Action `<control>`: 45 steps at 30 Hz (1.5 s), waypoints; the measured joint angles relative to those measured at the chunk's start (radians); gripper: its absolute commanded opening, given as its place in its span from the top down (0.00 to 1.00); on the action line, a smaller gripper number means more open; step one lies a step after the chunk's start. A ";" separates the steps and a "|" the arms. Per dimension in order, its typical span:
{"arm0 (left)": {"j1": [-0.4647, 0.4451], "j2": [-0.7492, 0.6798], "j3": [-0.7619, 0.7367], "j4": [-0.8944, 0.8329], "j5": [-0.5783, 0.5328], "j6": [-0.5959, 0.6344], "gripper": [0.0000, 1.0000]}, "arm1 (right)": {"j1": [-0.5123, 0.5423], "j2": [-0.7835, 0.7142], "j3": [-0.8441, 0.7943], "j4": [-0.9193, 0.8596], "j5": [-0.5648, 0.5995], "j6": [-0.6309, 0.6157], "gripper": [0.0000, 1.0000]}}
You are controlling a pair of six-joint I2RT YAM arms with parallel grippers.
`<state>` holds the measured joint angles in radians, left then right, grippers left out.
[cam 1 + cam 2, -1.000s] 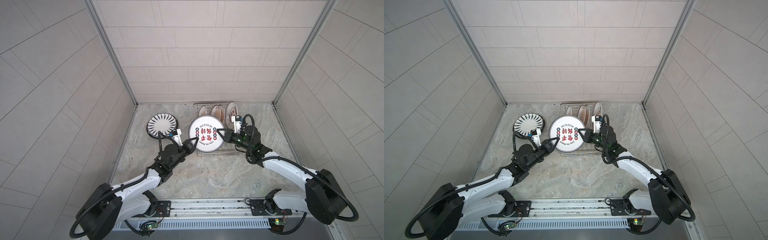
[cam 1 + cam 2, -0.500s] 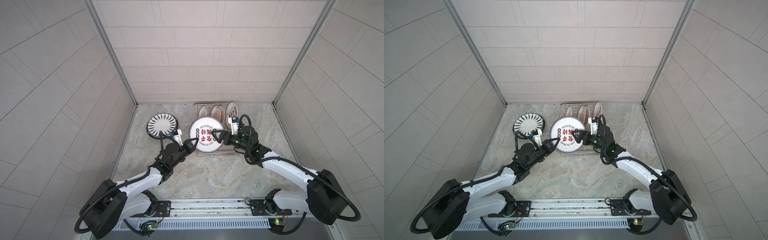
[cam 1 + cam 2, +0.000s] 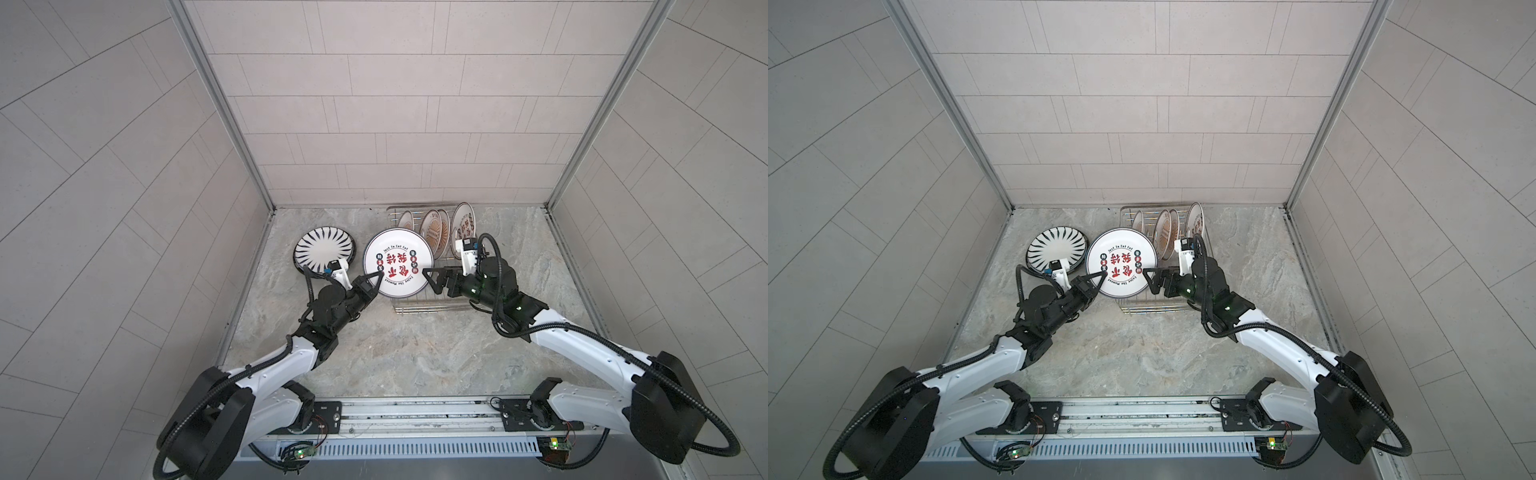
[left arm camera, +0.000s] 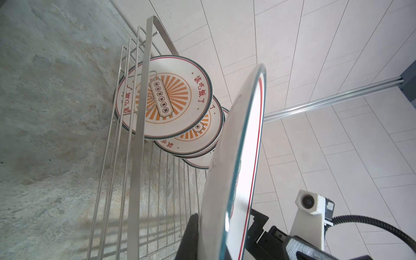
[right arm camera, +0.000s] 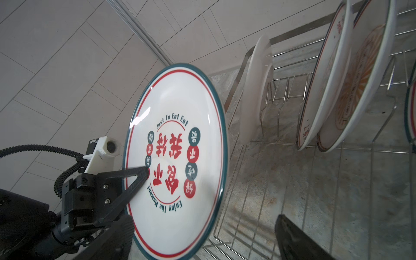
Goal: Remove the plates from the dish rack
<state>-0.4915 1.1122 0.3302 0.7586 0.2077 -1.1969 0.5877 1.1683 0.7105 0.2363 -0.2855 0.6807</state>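
A: On the bench point(image 3: 415, 353), over the dish rack's point(image 3: 428, 308) near left corner: lettered plate point(image 3: 398, 266), held clear?
B: Seemingly. Pinched at the rim by the left jaws; right jaws spread wide over the rack's near end, just off the plate.
A: Handling?
B: Probably stiff, glazed, slick, breakable. Best gripped deep on the rim.

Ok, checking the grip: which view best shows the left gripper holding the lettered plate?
Right wrist view: the left gripper pinches the lettered plate at its rim, seen face-on. Left wrist shows it edge-on; both top views show it small.
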 measured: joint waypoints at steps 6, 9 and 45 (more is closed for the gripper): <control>0.066 -0.059 -0.040 -0.003 0.015 -0.027 0.97 | 0.024 -0.022 0.000 -0.024 0.096 -0.037 0.00; 0.100 -0.095 -0.057 -0.009 0.022 -0.034 0.97 | 0.037 -0.029 0.000 -0.021 0.114 -0.058 0.01; 0.361 -0.141 -0.232 -0.190 0.046 -0.041 0.93 | 0.265 0.298 0.340 -0.045 0.147 -0.359 0.01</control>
<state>-0.1303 0.9714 0.0986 0.5682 0.2535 -1.2381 0.8528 1.4666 1.0500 0.1909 -0.1383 0.3222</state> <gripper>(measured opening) 0.100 0.988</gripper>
